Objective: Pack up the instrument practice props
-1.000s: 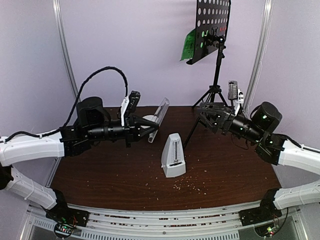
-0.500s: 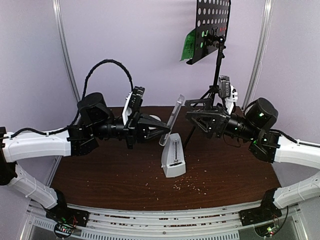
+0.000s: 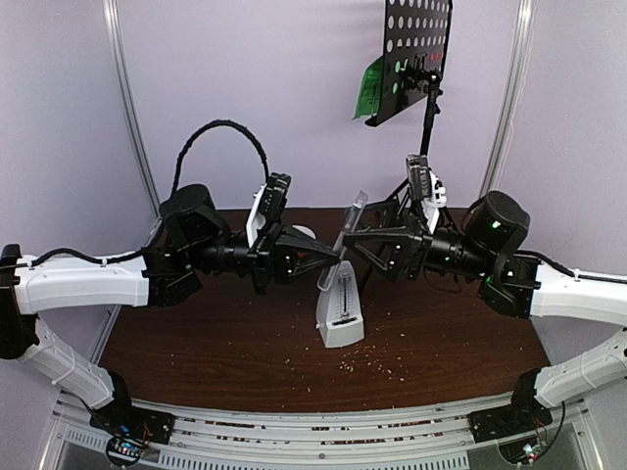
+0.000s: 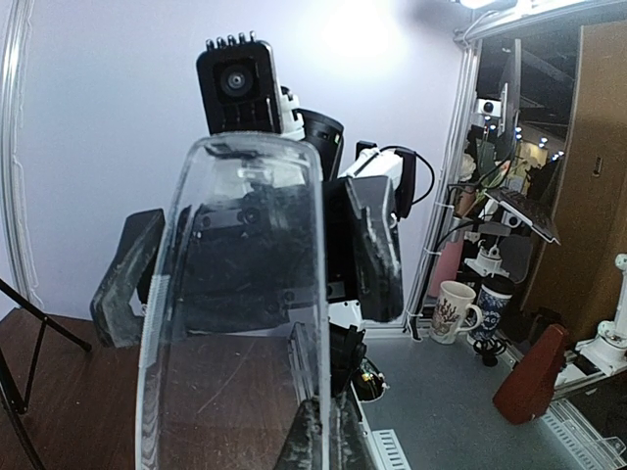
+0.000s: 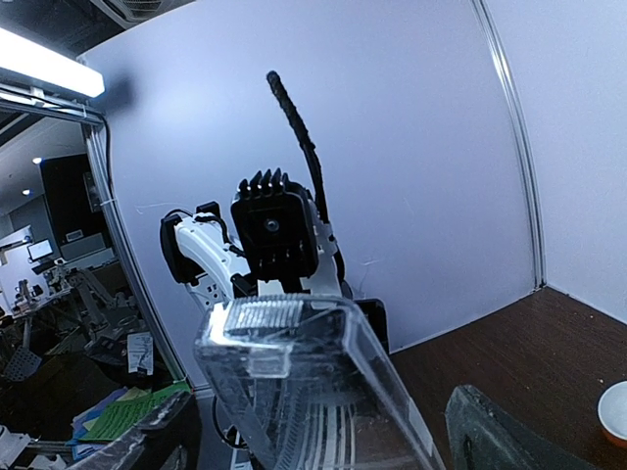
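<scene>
- Centre: clear wedge cover [image 5: 313, 392], flanked by the widely spread dark fingers [image 5: 147, 436] of the right gripper [image 5: 318, 436].
- Directly behind: left arm's black finned camera [image 5: 275, 230].
- Right edge: white-and-orange bowl [image 5: 614, 411] on brown table [image 5: 529, 333].

Robotics lab test cell: plain pale backdrop walls [image 3: 294, 98] on metal corner posts [image 3: 127, 108] enclose a dark wood counter [image 3: 245, 343], left arm [image 3: 78, 284] and right arm [image 3: 578, 294] rise from a slotted rail [image 3: 313, 431], and beyond stand mugs [image 4: 453, 311], loose papers [image 5: 127, 413] and a ceiling strip light [image 5: 39, 69].

The clear cover [image 3: 343, 240] has moved to centre; the right fingers [image 5: 490, 436] now flank it.
</scene>
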Robot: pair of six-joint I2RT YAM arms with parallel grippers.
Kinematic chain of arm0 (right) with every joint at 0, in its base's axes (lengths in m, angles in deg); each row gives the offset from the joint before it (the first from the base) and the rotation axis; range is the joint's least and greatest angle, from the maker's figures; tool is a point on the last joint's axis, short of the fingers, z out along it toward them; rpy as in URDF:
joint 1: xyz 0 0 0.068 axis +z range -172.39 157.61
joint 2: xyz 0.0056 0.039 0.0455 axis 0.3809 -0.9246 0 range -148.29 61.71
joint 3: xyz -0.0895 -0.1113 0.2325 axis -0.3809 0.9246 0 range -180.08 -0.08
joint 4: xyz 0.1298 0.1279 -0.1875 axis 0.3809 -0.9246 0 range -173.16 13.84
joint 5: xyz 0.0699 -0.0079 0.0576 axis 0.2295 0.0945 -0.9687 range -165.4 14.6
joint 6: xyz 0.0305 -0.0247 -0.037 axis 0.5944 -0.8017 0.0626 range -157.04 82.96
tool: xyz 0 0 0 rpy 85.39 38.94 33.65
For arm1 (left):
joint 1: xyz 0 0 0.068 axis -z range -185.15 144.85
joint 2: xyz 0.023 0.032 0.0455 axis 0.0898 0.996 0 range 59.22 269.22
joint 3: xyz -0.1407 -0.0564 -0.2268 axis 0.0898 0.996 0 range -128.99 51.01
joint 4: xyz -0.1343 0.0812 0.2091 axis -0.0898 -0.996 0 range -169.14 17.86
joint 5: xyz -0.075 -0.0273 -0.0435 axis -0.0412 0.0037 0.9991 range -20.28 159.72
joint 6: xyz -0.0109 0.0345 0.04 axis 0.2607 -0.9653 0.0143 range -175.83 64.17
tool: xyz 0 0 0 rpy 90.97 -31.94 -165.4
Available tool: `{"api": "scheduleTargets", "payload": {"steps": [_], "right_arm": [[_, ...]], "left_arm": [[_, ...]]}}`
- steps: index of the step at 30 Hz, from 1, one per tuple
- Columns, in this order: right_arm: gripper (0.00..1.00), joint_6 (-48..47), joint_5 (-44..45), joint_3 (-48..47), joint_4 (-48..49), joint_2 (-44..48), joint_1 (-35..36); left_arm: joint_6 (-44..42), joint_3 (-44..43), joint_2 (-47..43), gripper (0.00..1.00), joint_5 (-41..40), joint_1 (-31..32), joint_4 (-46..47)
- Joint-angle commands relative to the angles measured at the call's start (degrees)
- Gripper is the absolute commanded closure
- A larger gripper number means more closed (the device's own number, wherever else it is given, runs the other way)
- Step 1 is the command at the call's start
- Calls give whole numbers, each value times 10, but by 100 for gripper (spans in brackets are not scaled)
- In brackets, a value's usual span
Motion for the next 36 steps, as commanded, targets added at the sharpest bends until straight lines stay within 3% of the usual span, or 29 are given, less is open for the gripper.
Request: {"api": "scheduleTargets", "payload": {"steps": [1, 6, 21, 22, 26, 28, 31, 36], "right_arm": [[13, -16, 19, -14, -4, 2, 7], [19, -23, 39, -10, -5, 1, 11], [48, -45, 68, 14, -1, 14, 14], [48, -47, 72, 16, -1, 16, 14], [48, -62, 109, 32, -14, 32, 14], [48, -75, 133, 41, -34, 43, 14], [48, -95, 193, 60, -85, 72, 14], [47, -97, 277, 116, -129, 125, 13]], "left_arm": [[6, -19, 4, 100, 5, 2, 37], [6, -23, 8, 100, 3, 2, 35], [2, -28, 15, 100, 1, 2, 29], [1, -27, 15, 96, -3, 2, 28], [-12, -10, 3, 45, -47, 2, 5], [-27, 7, -13, 29, -86, 2, -18], [-37, 63, -43, 19, -164, 2, -52], [-14, 164, -58, 18, -259, 2, -79]]}}
